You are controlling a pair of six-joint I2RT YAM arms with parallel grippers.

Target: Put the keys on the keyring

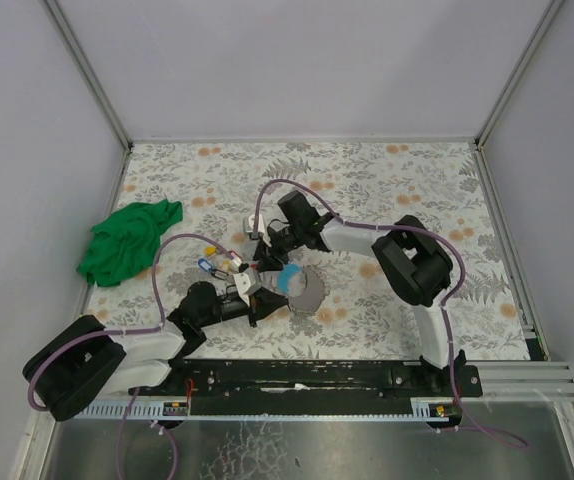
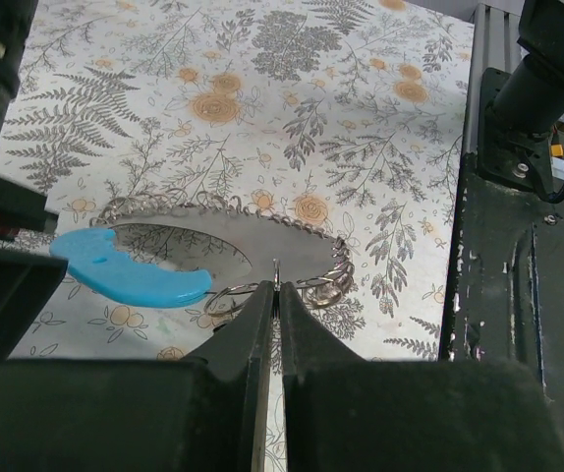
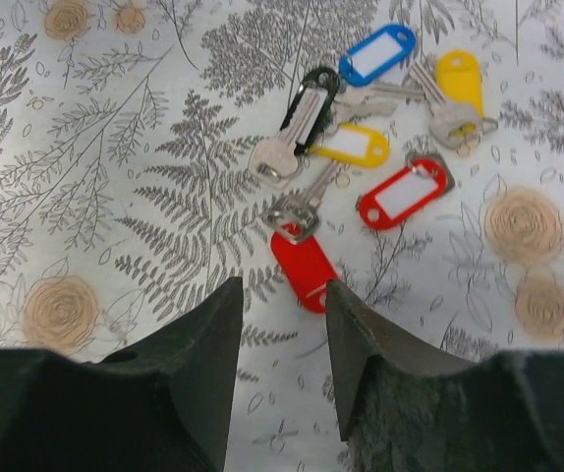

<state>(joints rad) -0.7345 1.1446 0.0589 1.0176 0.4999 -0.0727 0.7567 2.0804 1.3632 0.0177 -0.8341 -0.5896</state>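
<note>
Up close, the right gripper (image 3: 280,295) fills the bottom of its wrist view. Its jaws stand apart with nothing between them, hovering just short of the keys (image 3: 361,147). They lie in a loose heap on the table (image 3: 85,197), tags fanned out every which way. The red tag (image 3: 302,264) is nearest, and its long axis runs on a slant, with the near end aimed almost into the gap. That looks like the pick being lined up.

Over to the other side: the left gripper (image 2: 275,295) is pinched tight on the near edge of the keyring (image 2: 321,246). The loop spreads away from the fingertips, low over the table, with the blue arc (image 2: 130,277) off to the left in that view. My read is that it's being held steady so a key can be threaded on. From above, keyring and keys sit near each other but apart, with no key on it yet that I can see.
</note>
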